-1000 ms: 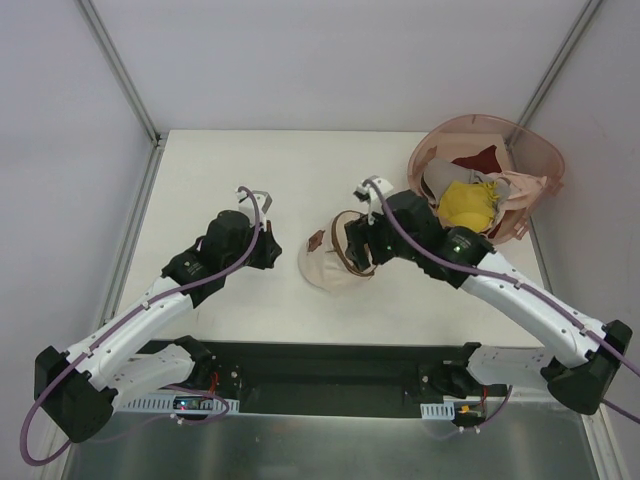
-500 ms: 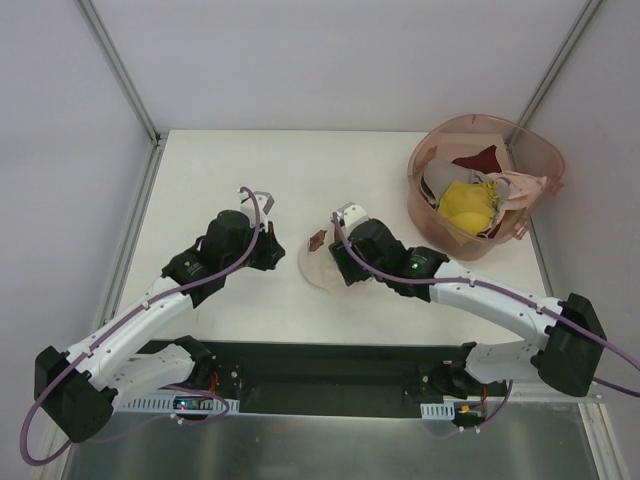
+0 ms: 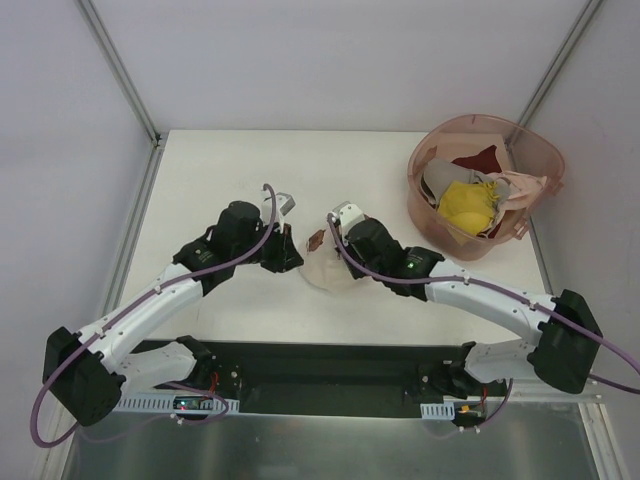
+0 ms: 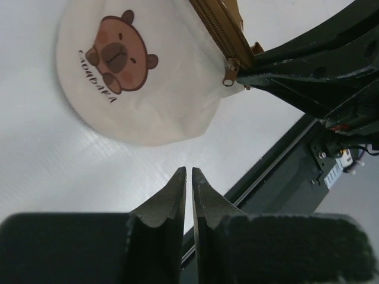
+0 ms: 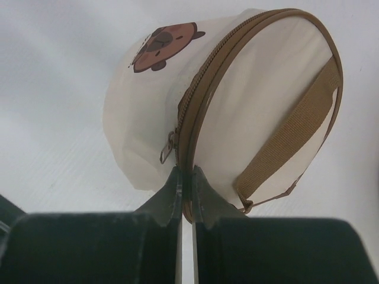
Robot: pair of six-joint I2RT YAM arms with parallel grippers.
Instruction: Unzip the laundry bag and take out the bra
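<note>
Laundry bag (image 3: 322, 270) is lying on its side around mid-table (image 3: 220, 170), right between my two arms. The zipper looks done up as far as I can see, with the pull tab (image 5: 167, 149) dangling off the brown trim. My right fingers (image 5: 169, 192) are clamped on that trim just beside the tab. My left fingers (image 4: 169, 198) are pressed together with nothing in them, hovering over bare table near the bag's printed side but not touching it. The little capybara print (image 4: 115, 59) is staring at that wrist cam, lol. The pink basket (image 3: 414, 190) sits well apart at far right, with a yellow garment (image 3: 465, 205) inside.
</note>
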